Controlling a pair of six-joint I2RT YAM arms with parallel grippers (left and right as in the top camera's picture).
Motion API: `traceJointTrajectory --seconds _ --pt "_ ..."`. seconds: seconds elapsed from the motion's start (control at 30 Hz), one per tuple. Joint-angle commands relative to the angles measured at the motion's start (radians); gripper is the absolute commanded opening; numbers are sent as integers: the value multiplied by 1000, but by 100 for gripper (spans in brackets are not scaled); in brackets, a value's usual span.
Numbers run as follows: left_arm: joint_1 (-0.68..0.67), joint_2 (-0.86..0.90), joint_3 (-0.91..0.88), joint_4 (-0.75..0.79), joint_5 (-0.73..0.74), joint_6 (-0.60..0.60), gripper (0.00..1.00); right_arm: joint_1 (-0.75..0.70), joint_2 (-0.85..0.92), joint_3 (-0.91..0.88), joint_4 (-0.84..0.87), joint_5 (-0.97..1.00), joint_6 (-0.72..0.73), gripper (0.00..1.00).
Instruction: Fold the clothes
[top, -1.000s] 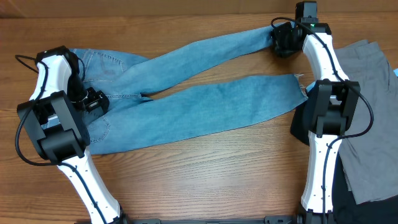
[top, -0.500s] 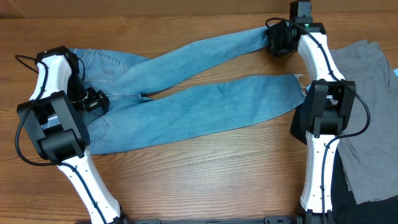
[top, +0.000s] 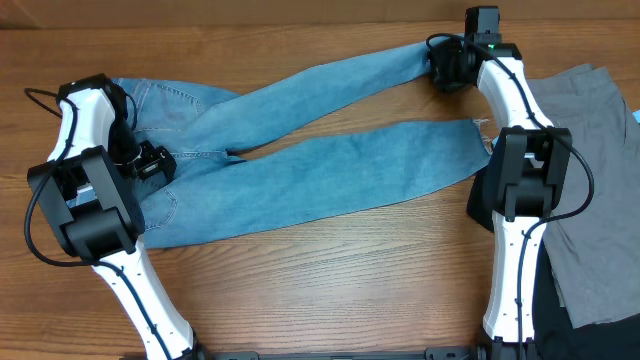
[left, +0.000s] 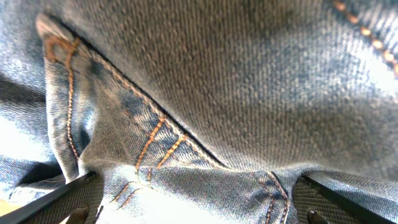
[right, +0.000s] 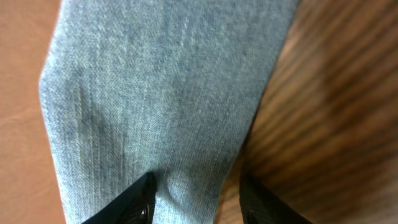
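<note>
Overhead view, L to R: left arm (top: 85, 190) covers part of the waist end of the jeans (top: 300, 170), so the waistband is mostly hidden under it. A stitched back pocket (top: 168, 98) shows just below the left claw (top: 150, 162), which sits low on the seat of the jeans. Its jaws can't be made out from up here. Left wrist cam settles it: left claw (left: 199, 199) is spread wide and released, w/ only the fingertips (left: 62, 199) showing at the bottom corners, cut off by the frame edge. Denim fills everything else in that view, w/ an orange-stitched seam (left: 155, 137) running diagonally. No fabric is pinched.

Jeans lie flat on the wooden table (top: 330, 290), legs running right and splayed apart. The lower leg ends in a frayed hem (top: 480, 130) beside the right arm. The upper leg runs to the top right, where its end disappears under the right claw (top: 447, 65). Right wrist cam, blurry: right claw (right: 196, 199) is grasping that leg, w/ cloth filling the gap between its two fingers (right: 137, 202). Hem is not visible there.

Far right: grey garment (top: 590, 150), cut off by the frame edge. Black garment (top: 480, 212) pokes out beside the right arm base; most of it is hidden.
</note>
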Motion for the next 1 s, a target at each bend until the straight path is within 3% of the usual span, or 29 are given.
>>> traceJointTrajectory --seconds 0.0,0.07,0.2,0.37,0.47,0.53,0.8,0.97 --pt "2 9 -12 -10 11 23 100 3 18 -46 31 11 2 47" --pt "2 9 -12 -10 11 23 100 3 18 -56 49 9 2 36" --pt "2 9 -12 -12 11 23 100 3 18 -57 50 18 1 4" --pt "2 9 -12 -13 11 23 100 -13 17 -55 42 28 -6 4" --pt "2 9 -11 -14 11 23 90 -42 1 -44 -19 29 -6 4" --pt "2 8 -10 -10 12 22 89 -65 -21 -39 -66 31 -7 4" --pt "-27 -18 86 -8 14 16 92 -101 -205 -39 -333 192 -109 4" --pt "-59 -59 151 -8 18 15 91 -99 -217 -39 -457 188 -119 4"
